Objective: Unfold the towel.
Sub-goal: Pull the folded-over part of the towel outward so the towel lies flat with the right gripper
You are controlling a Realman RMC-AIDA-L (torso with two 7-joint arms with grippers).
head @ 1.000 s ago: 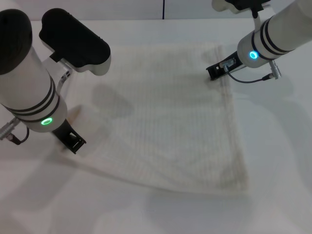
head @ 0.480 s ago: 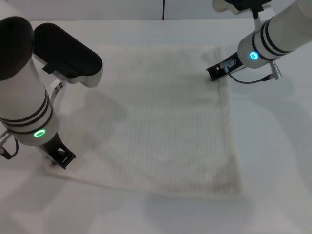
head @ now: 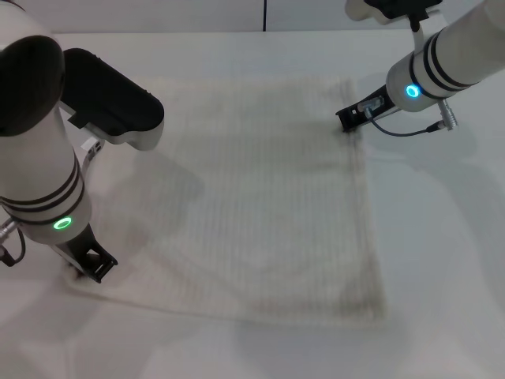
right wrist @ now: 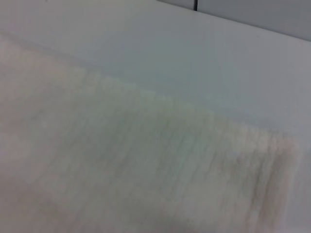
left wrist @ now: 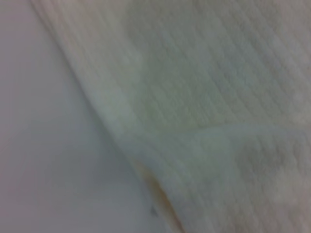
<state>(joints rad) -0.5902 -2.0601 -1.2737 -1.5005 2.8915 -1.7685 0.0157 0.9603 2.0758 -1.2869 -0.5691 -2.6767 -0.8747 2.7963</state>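
The cream-white towel (head: 260, 197) lies spread almost flat on the white table, ribbed stripes faint across it. My left gripper (head: 88, 267) is at the towel's near left corner, low on the table and shut on that corner. My right gripper (head: 346, 121) is at the towel's right edge near the far right corner and grips the cloth there. The left wrist view shows the towel (left wrist: 204, 87) close up, with a folded edge running across it. The right wrist view shows the towel (right wrist: 121, 165) and its far edge against the table.
The white table (head: 450, 260) runs around the towel on all sides, with bare surface to the right and along the near edge. A dark seam in the wall (head: 264, 14) shows at the back. My left forearm (head: 110, 95) hangs over the towel's far left part.
My left gripper has moved toward the near left, pulling the towel's corner with it, and the towel has spread wider and flatter. My right gripper has stayed in place.
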